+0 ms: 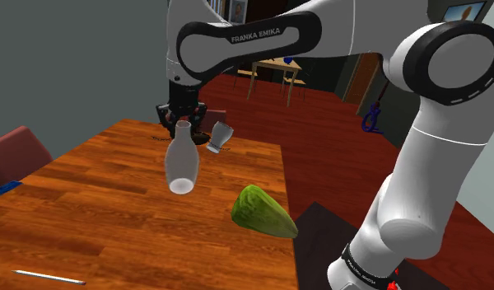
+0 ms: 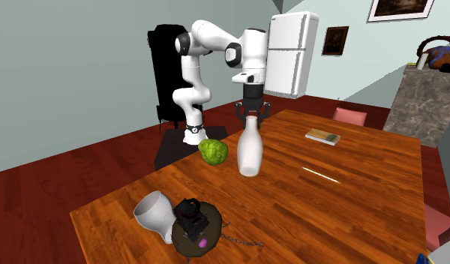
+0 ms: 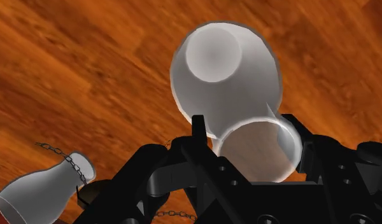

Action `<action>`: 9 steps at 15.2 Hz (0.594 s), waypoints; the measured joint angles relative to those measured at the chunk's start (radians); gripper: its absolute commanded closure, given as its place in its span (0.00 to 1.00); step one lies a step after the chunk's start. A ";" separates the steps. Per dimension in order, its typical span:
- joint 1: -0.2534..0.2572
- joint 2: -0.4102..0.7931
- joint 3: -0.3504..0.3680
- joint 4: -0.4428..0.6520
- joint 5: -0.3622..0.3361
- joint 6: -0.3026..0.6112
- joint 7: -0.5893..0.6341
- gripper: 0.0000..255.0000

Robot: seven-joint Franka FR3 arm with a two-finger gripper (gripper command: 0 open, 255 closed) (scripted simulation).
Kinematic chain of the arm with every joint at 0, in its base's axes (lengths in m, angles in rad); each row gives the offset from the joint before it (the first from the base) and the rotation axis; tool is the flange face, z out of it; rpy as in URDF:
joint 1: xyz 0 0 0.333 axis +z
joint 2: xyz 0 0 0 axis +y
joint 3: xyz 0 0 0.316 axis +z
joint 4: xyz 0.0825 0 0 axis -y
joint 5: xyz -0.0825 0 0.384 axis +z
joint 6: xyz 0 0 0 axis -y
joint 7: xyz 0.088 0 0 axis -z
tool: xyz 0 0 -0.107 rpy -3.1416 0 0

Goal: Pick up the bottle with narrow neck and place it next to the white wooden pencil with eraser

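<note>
The black gripper (image 1: 182,122) pinches the narrow neck of the white bottle (image 1: 181,161), one finger on each side just below the mouth. The bottle hangs tilted from the fingers over the wooden table (image 1: 105,206), wide base lowest and turned partly toward the shoulder camera; the base appears to be off the surface.

The white pencil (image 1: 48,278) lies flat on the open tabletop at the shoulder view's lower left, well apart from the bottle. In the second exterior view it lies to the bottle's right, with a book (image 2: 322,136) beyond it.

A green lettuce-like head (image 1: 263,212) rests on the table near the bottle, on the side toward the stand. A second white vase (image 2: 154,211) lies on its side at the far end of the table from the arm, just beside a dark object with a chain (image 2: 193,227)
</note>
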 measured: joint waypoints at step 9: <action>0.119 0.025 0.086 0.023 -0.039 -0.019 0.217 1.00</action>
